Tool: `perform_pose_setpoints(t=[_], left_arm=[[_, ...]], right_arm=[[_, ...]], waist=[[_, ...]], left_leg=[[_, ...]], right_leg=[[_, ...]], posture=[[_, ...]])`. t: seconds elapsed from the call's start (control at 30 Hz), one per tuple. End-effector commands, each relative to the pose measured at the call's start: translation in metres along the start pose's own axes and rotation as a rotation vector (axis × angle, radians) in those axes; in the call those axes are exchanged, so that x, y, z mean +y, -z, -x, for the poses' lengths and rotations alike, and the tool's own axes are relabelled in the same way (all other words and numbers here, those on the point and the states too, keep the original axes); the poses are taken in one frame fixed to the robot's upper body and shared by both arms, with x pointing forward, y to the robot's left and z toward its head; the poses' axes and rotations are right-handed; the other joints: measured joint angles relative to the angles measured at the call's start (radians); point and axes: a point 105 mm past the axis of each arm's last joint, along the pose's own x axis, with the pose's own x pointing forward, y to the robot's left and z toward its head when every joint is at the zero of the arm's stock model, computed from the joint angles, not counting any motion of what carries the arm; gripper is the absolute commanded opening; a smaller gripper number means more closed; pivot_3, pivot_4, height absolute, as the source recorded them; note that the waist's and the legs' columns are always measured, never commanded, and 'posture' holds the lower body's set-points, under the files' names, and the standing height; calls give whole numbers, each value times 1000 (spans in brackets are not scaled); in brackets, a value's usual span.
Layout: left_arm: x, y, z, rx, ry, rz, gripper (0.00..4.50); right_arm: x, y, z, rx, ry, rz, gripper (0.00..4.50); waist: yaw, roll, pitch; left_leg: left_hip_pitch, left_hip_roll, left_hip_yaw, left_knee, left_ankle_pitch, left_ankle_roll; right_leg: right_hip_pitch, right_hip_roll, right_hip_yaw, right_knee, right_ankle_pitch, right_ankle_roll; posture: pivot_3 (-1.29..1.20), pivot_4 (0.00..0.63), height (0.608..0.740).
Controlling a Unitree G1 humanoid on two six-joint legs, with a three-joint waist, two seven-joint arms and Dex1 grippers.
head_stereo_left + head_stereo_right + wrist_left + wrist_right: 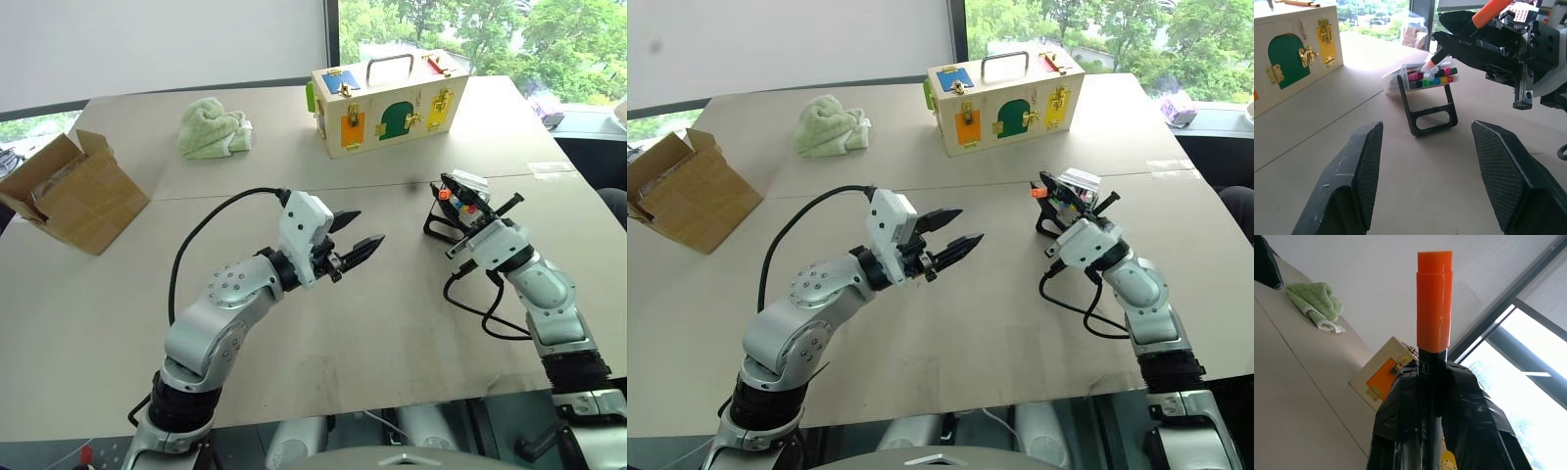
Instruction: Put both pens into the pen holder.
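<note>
One orange-capped pen (1434, 303) is clamped in the right gripper (477, 227) beside the pen holder (1430, 95) near the table's (392, 323) right edge; left gripper (355, 238) gapes empty

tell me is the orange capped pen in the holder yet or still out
Still out. The orange-capped pen is clamped in the right gripper, its lower tip just at the pen holder.

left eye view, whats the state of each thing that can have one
left pincer: open, empty
right pincer: shut on the orange-capped pen
orange-capped pen: capped, held, its pale end at the pen holder
pen holder: tilted, marker caps showing
wooden latch box: doors shut
cardboard box: open
green cloth: crumpled
</note>
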Motion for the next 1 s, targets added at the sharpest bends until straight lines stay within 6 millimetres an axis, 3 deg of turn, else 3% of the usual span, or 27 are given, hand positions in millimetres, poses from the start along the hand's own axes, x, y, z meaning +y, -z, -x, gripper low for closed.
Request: perform_pose_setpoints(t=[0.03, 0.3, 0.37, 0.4, 0.47, 0.53, 0.63, 0.8, 0.9, 1.0], left_arm=[[-1, -12, 2, -34, -17, -50, 2930], [-3, -16, 0, -44, -9, -49, 2930], [-2, -16, 0, -42, -11, -52, 3004], [-2, -16, 0, -42, -12, -52, 3004], [-2, -16, 0, -42, -12, -51, 3004], [-2, -15, 0, -41, -12, -50, 3004], [-2, -15, 1, -41, -14, -49, 3004], [-2, -12, 3, -37, -10, -47, 3004], [-3, -9, 8, -44, 5, -32, 3004], [-5, 7, 26, -13, 32, -40, 3004]], right_arm=[[-10, 0, -4, -31, 40, 24, 132], [-11, 13, -7, -26, 64, 34, 132], [-11, 16, -7, -22, 68, 38, 1126], [-11, 18, -7, -20, 69, 41, 1356], [-11, 21, -7, -13, 69, 48, 2261], [-10, 23, -6, -8, 63, 52, 3326], [-11, 23, -6, -17, 70, 59, 4482], [-11, 9, -6, -82, 55, 91, 4482], [11, -15, -11, -181, -51, 89, 4482], [56, -40, -4, -208, -254, -126, 4482]], waist=[[-1, 0, 0], [0, 0, 0], [-1, 0, 0], [-1, 0, 0], [-1, 0, 0], [-1, 0, 0], [-1, 0, 0], [-1, 0, 0], [-3, 0, 0], [-4, 0, 0]], left_leg=[[0, 0, 0, 0, 0, 0], [0, 0, 1, 0, 0, 0], [0, 0, 1, 0, 0, 0], [0, 0, 1, 0, 0, 0], [0, 0, 1, 0, 0, 0], [0, 0, 2, 0, 0, 0], [0, 0, 2, 0, 0, 0], [0, 0, 2, 0, 0, 0], [0, 1, 2, 0, 0, 0], [1, 2, 2, -1, 0, 0]], right_leg=[[0, 0, 0, 0, 0, 0], [0, 0, 1, 0, 0, 0], [0, 0, 1, 0, 0, 0], [0, 0, 1, 0, 0, 0], [0, 0, 1, 0, 0, 0], [0, 0, 1, 0, 0, 0], [0, 0, 1, 0, 0, 0], [0, 0, 2, 1, 0, 0], [0, 1, 2, 0, 0, 0], [0, 1, 2, 0, 0, 0]], posture=[[0, 150, 740], [0, 150, 740], [0, 150, 740], [0, 150, 740], [0, 150, 740], [0, 150, 740], [0, 150, 740], [0, 150, 740], [0, 150, 740], [0, 150, 740]])
